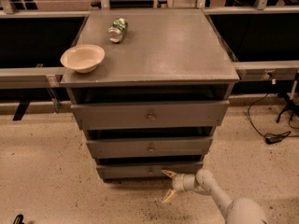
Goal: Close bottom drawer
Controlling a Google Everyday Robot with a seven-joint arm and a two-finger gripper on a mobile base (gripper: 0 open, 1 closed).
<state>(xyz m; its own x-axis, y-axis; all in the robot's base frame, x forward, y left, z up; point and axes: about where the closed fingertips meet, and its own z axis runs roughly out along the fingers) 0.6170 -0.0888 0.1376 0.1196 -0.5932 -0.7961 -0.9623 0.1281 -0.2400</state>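
3 drawers (150, 116), 1 bowl (82, 58); claw (168, 185) spread nr bottom drawer (140, 171).

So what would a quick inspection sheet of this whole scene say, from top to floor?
Surface: cabinet top, grey and flat.
Job's things: bottom drawer, front sits close under the middle drawer; whether it is fully shut cannot be told.
Clutter: cream bowl at the left edge; can lying on its side behind it.
Grippers: gripper low, just in front of the bottom drawer, fingers spread open.
Cables: black cable on the floor, right.
Surroundings: speckled floor; metal rails on either side.
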